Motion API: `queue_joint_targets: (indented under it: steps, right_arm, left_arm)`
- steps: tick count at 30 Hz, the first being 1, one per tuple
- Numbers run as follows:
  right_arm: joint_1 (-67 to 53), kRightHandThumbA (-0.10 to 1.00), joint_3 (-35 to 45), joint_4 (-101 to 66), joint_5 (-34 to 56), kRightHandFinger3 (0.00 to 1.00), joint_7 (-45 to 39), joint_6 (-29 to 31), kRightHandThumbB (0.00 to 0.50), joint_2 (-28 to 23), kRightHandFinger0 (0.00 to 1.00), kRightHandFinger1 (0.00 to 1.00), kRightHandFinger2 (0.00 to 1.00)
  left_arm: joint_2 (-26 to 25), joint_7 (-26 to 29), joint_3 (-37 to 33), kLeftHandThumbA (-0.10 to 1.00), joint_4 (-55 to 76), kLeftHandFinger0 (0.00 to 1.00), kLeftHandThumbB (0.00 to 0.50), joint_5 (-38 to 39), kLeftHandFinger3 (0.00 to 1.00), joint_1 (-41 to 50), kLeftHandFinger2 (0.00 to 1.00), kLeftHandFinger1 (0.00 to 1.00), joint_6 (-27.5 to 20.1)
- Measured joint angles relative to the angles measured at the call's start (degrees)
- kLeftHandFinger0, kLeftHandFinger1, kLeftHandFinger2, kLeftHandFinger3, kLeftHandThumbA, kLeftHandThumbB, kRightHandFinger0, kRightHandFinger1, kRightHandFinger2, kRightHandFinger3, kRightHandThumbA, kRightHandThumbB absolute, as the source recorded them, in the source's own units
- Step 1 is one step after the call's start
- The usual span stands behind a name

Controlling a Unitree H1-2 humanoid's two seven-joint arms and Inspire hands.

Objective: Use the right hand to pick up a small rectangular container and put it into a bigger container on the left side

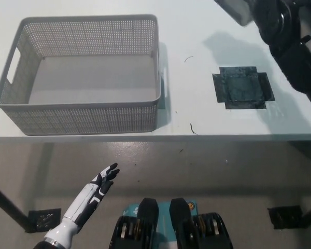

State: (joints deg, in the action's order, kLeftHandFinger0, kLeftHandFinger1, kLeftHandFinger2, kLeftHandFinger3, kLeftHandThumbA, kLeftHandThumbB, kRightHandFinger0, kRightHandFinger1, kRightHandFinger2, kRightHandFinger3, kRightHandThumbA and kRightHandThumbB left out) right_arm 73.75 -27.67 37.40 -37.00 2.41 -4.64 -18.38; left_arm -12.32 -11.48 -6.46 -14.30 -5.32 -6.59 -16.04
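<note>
My black right hand is raised at the picture's top right, shut on a small grey rectangular container. The container is lifted off the table and partly cut off by the top edge. Its shadow falls on the white table below it. The big grey mesh basket stands empty on the left half of the table. My white left hand rests open at the lower left, below the table's front edge.
A flat black cross-shaped mat lies on the table right of the basket, below the raised hand. The table's front edge runs across the middle of the picture, with grey floor beneath.
</note>
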Motion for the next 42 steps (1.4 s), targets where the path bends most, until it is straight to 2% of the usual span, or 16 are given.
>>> queue_joint_targets:
  steps: [1,3,4,6,8,14,16,18,20,21,22,23,24,25,30,42]
  right_arm:
    - [0.41,-0.1,-0.41,-2.85,-0.65,0.58,-0.74,-0.51,0.229,0.69,0.02,0.4,0.8]
    - [1.81,-0.1,-1.37,-4.89,-1.68,0.31,-1.55,-1.0,0.241,2.49,0.02,0.42,0.75]
    - [2.56,-0.1,-1.72,-5.28,-2.13,0.31,-1.7,-1.12,0.243,3.58,0.03,0.45,0.79]
    - [3.98,-0.1,-2.34,-5.26,-2.85,0.41,-2.02,-1.43,0.242,6.02,0.06,0.47,0.82]
    - [5.16,-0.1,-2.98,-4.7,-3.35,0.41,-2.37,-1.96,0.247,8.91,0.01,0.34,0.6]
    - [8.83,-0.1,-4.54,2.99,-4.62,0.59,-2.27,-1.87,0.263,16.72,0.0,0.19,0.51]
    - [10.36,-0.1,-4.44,6.34,-4.57,0.34,-1.77,-1.39,0.276,19.03,0.0,0.13,0.5]
    - [11.76,-0.1,-4.41,10.11,-4.54,0.28,-1.02,-0.83,0.278,21.55,0.0,0.13,0.55]
    - [12.96,-0.1,-4.42,14.92,-4.5,0.34,0.14,0.09,0.279,24.02,0.04,0.25,0.68]
    - [13.47,-0.1,-4.42,17.08,-4.46,0.49,0.83,0.61,0.274,24.99,0.26,0.49,0.84]
    - [13.82,-0.1,-4.42,18.98,-4.45,0.53,1.25,0.93,0.278,25.64,0.37,0.53,0.82]
    - [14.29,0.4,-4.42,22.81,-4.41,1.0,1.86,1.56,0.407,26.86,0.79,1.0,1.0]
    - [14.49,0.5,-4.43,24.4,-4.39,1.0,1.89,1.62,0.393,27.35,1.0,1.0,1.0]
    - [15.14,0.6,-4.45,27.77,-4.25,1.0,0.93,1.3,0.49,28.25,1.0,1.0,1.0]
    - [17.46,0.9,-4.06,36.82,-3.38,1.0,-3.07,0.2,0.5,29.25,1.0,1.0,1.0]
    - [18.92,1.0,-0.67,39.77,-0.08,1.0,-6.64,0.66,0.5,26.85,1.0,1.0,1.0]
  left_arm:
    - [-0.07,-0.01,0.0,1.0,0.0,1.0,0.298,0.0,1.0,0.0,1.0,1.0,0.0]
    - [-0.14,-0.03,-0.02,1.0,0.01,1.0,0.293,0.01,1.0,-0.01,1.0,1.0,0.0]
    - [-0.11,-0.05,-0.1,1.0,0.01,1.0,0.289,0.01,1.0,-0.1,1.0,1.0,0.0]
    - [-0.05,-0.16,-0.23,1.0,0.04,1.0,0.287,0.01,1.0,-0.28,1.0,1.0,0.0]
    - [-0.07,-0.26,-0.27,1.0,0.11,1.0,0.291,0.01,1.0,-0.31,1.0,1.0,0.0]
    - [-0.15,-0.87,-0.32,1.0,0.27,1.0,0.295,-0.03,1.0,-0.35,1.0,1.0,0.12]
    - [-0.31,-1.05,-0.4,1.0,0.27,1.0,0.3,-0.08,1.0,-0.37,1.0,1.0,0.18]
    - [-0.33,-1.19,-0.55,1.0,0.27,1.0,0.3,-0.15,1.0,-0.46,1.0,1.0,0.21]
    - [-0.29,-1.34,-0.85,1.0,0.28,1.0,0.304,-0.3,1.0,-0.73,1.0,1.0,0.22]
    - [-0.3,-1.42,-0.9,1.0,0.3,1.0,0.307,-0.32,1.0,-0.77,1.0,1.0,0.23]
    - [-0.31,-1.46,-0.93,1.0,0.31,1.0,0.309,-0.32,1.0,-0.81,1.0,1.0,0.24]
    - [-0.31,-1.54,-0.99,1.0,0.4,1.0,0.306,-0.34,1.0,-0.85,1.0,1.0,0.32]
    - [-0.31,-1.55,-1.03,1.0,0.47,1.0,0.304,-0.36,1.0,-0.85,1.0,1.0,0.36]
    - [-0.35,-1.6,-1.08,1.0,0.51,1.0,0.305,-0.39,1.0,-0.86,1.0,1.0,0.39]
    - [-0.5,-2.11,-1.33,1.0,0.64,1.0,0.321,-0.6,1.0,-1.11,1.0,1.0,0.67]
    - [-0.73,-3.1,-1.7,1.0,0.72,1.0,0.318,-0.75,1.0,-2.18,1.0,1.0,1.67]
